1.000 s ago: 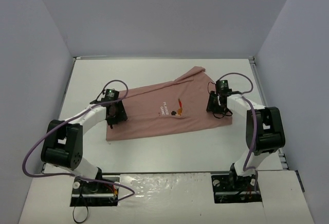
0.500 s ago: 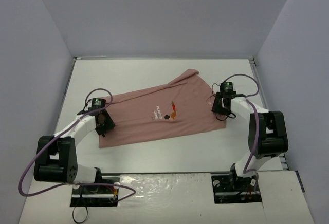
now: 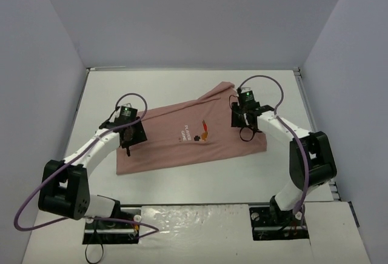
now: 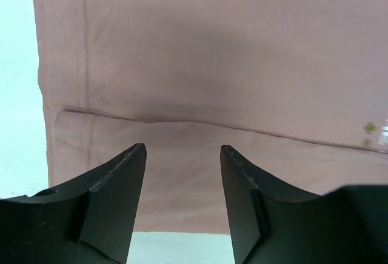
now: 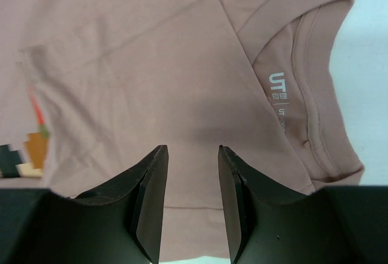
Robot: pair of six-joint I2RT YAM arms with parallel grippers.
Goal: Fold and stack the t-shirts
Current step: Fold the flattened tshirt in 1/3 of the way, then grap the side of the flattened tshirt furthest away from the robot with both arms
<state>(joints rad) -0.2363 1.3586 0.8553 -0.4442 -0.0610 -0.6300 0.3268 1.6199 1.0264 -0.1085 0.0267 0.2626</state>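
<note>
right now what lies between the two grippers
Top view: only the pink t-shirt, with its chest graphic, lies between left gripper and right gripper.

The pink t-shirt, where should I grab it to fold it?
Probably by its two short ends, from above: the hem with the left pincer, the collar with the right pincer. The t-shirt lies flat as a long strip, so only its edges offer cloth.

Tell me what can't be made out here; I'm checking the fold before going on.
Top view: cloth under the left gripper and right gripper, hidden by them.
Right wrist view: chest graphic, cut off by the left edge and a finger.
</note>
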